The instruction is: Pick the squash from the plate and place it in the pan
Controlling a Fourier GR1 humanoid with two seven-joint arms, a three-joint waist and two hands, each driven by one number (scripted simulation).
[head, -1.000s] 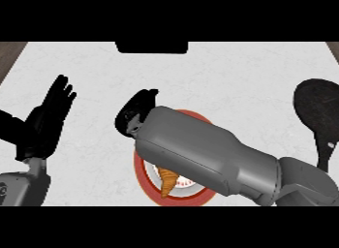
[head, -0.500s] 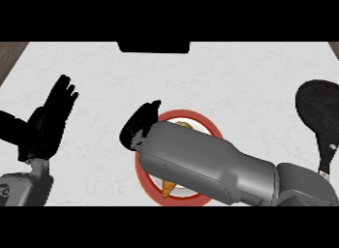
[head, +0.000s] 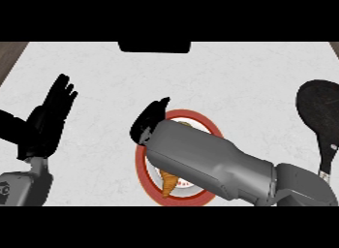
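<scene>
Two hands are showing over the white counter [head: 223, 77]. The left hand [head: 40, 123] is resting open at the left side, fingers straight and pointing up, thumb spread toward the edge, well apart from everything else. The right hand [head: 149, 123] is hanging over the upper left rim of the red-edged plate [head: 209, 127], with its grey forearm lying across most of the plate and hiding the middle of it. Its fingers are pointing up and away from the forearm, but the arm is covering so much of the hand that I cannot tell whether they are curling round anything.

The squash [head: 170, 183] is lying on the plate, an orange tapered piece peeking out from under the forearm near the plate's lower left rim, its narrow end pointing down. Only that end is showing; the rest is hidden by the arm.

The black pan [head: 328, 109] is sitting at the right side of the counter, well apart from the plate, with its handle running down toward the lower edge. A dark object [head: 154, 46] is sitting at the far edge of the counter.
</scene>
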